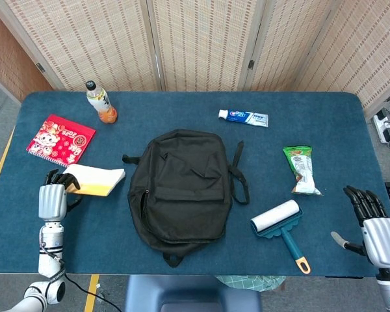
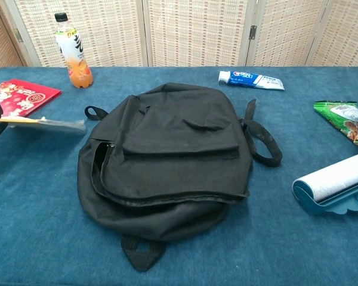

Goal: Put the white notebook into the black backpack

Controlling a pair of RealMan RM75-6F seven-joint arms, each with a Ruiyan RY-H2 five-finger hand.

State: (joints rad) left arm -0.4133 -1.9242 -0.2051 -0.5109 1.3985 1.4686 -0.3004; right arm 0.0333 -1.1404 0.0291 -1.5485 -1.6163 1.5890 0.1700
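From the head view, the left hand (image 1: pixel 52 197) grips the white notebook (image 1: pixel 97 180) by its near edge, just left of the black backpack (image 1: pixel 181 187). The right hand (image 1: pixel 372 224) rests with fingers spread, holding nothing.

From the chest view, the notebook (image 2: pixel 39 122) hangs lifted off the table (image 2: pixel 36 208), beside the backpack (image 2: pixel 173 158).

Almost no text can be read. The toothpaste tube (image 2: pixel 251 80) has blue and red printing, but its letters are too small to make out. The bottle (image 2: pixel 71 52) label carries dark marks, the red notebook (image 1: pixel 60 140) a cartoon picture, and the green snack packet (image 1: pixel 300 169) some print, all unreadable.
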